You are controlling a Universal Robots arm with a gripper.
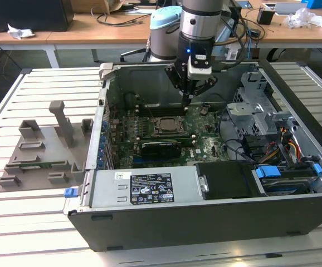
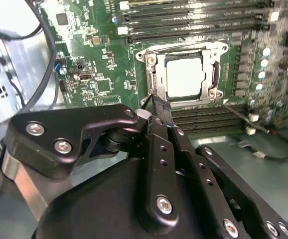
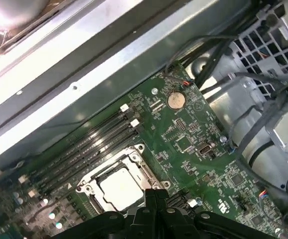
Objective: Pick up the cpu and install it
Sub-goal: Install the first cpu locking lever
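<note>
The cpu (image 2: 184, 74), a pale shiny square, lies flat inside the metal-framed socket (image 2: 149, 74) on the green motherboard (image 2: 89, 69). It also shows in the first wrist view as the cpu (image 3: 119, 188) and in the exterior view as the cpu (image 1: 165, 125). My gripper (image 1: 188, 99) hangs inside the open computer case, a little above the board, beside the socket toward the exterior view's right. Its black fingers (image 2: 156, 107) meet at their tips just off the socket's frame, with nothing between them. The gripper (image 3: 154, 196) is apart from the cpu.
The case walls (image 1: 108, 100) surround the board. A drive cage with cables (image 1: 261, 117) stands at the exterior view's right. A silver-grey power supply (image 1: 228, 178) sits at the front. A grey plastic fixture with posts (image 1: 44, 153) lies on the slatted table at the exterior view's left.
</note>
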